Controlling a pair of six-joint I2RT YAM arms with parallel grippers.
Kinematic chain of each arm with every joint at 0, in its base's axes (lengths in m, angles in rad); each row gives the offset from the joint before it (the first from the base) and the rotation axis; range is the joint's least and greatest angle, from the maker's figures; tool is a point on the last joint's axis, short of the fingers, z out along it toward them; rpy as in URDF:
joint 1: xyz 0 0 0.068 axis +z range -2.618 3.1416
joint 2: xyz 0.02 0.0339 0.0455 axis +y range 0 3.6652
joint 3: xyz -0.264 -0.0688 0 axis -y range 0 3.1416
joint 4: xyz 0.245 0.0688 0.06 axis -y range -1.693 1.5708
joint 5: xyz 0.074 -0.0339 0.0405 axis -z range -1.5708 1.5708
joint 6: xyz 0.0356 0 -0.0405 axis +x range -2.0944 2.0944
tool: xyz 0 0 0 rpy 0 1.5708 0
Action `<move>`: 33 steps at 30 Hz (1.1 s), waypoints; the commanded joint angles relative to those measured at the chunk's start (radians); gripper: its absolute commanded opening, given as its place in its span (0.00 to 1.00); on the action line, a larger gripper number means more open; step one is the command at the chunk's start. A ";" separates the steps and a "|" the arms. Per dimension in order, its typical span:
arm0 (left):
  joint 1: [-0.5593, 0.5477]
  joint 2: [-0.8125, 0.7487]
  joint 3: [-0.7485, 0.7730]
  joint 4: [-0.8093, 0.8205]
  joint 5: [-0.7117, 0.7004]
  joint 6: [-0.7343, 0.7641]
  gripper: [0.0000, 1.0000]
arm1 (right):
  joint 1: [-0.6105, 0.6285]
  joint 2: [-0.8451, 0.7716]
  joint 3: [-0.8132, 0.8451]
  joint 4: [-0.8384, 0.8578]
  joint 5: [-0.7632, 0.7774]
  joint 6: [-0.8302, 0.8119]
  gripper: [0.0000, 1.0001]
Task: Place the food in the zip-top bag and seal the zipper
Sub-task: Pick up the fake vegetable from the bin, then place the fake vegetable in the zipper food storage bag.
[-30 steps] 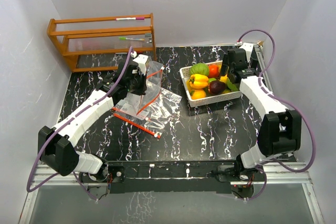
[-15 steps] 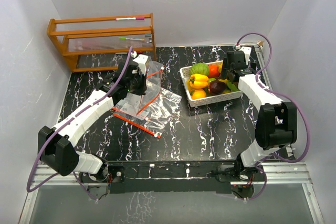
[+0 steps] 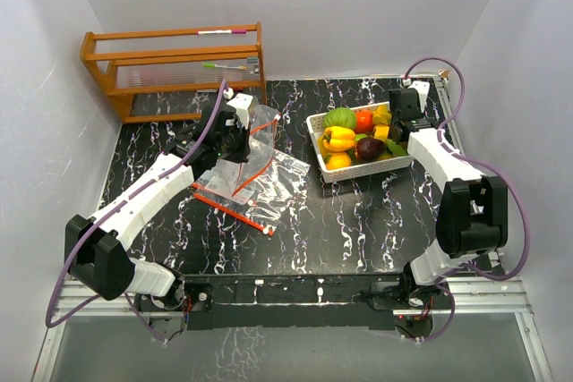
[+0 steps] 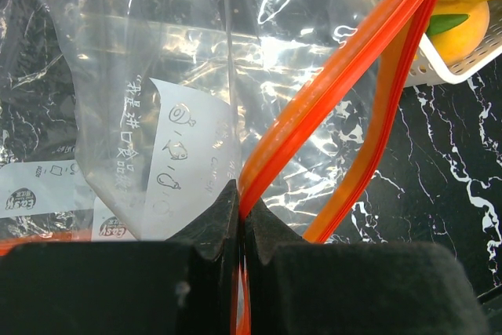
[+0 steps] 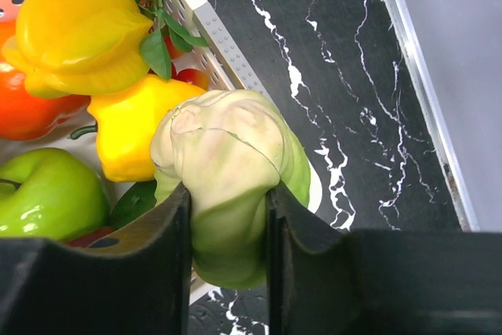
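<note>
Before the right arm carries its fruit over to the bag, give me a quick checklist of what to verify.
1. Fruit grip: right pincer shut on the pale green lumpy toy fruit: ok.
2. Fruit lifted clear of the white slotted plastic basket: cannot tell; the wrist view shows it by the rim.
3. Bag hold: left pincer pinching one orange zipper strip of the clear plastic bag: ok.
4. Bag mouth parted: ok, the two strips diverge.
5. Mouth wide enough for the fruit: cannot tell.
</note>
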 commanded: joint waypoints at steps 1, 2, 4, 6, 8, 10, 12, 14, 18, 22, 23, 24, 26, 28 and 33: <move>0.004 -0.034 -0.001 0.004 0.001 0.005 0.00 | -0.004 -0.089 0.013 0.010 -0.014 0.009 0.19; 0.006 -0.033 -0.002 0.005 0.002 0.003 0.00 | -0.003 -0.103 0.017 0.005 -0.021 0.006 0.16; 0.005 -0.029 0.000 0.007 0.003 0.001 0.00 | -0.003 -0.131 0.030 -0.015 -0.038 0.003 0.12; 0.004 -0.025 0.002 0.007 0.004 0.000 0.00 | -0.003 -0.164 0.054 -0.040 -0.061 -0.002 0.10; 0.006 -0.020 0.005 0.006 0.004 0.000 0.00 | -0.003 -0.211 0.079 -0.066 -0.106 -0.010 0.10; 0.004 -0.019 0.006 0.007 0.003 0.000 0.00 | -0.003 -0.254 0.101 -0.089 -0.193 -0.019 0.10; 0.004 -0.016 0.005 0.008 0.004 -0.001 0.00 | -0.003 -0.297 0.110 -0.104 -0.325 -0.021 0.10; 0.006 -0.013 0.006 0.009 0.006 -0.002 0.00 | -0.004 -0.339 0.096 -0.098 -0.497 -0.011 0.10; 0.005 -0.011 0.011 0.009 0.013 -0.004 0.00 | 0.003 -0.414 0.013 -0.007 -0.837 0.073 0.09; 0.005 -0.011 0.012 0.017 0.024 -0.010 0.00 | 0.073 -0.465 -0.067 0.125 -1.030 0.161 0.09; 0.006 -0.011 0.012 0.019 0.030 -0.011 0.00 | 0.113 -0.475 -0.085 0.160 -1.039 0.175 0.09; 0.004 -0.011 0.012 0.021 0.037 -0.015 0.00 | 0.159 -0.484 -0.099 0.192 -1.041 0.185 0.09; 0.005 0.011 0.015 0.023 0.046 -0.018 0.00 | 0.250 -0.490 -0.127 0.275 -1.049 0.206 0.09; 0.005 0.016 0.017 0.022 0.054 -0.021 0.00 | 0.329 -0.486 -0.155 0.356 -1.059 0.235 0.09; 0.004 0.005 0.021 0.018 0.078 -0.034 0.00 | 0.454 -0.468 -0.237 0.591 -1.043 0.309 0.09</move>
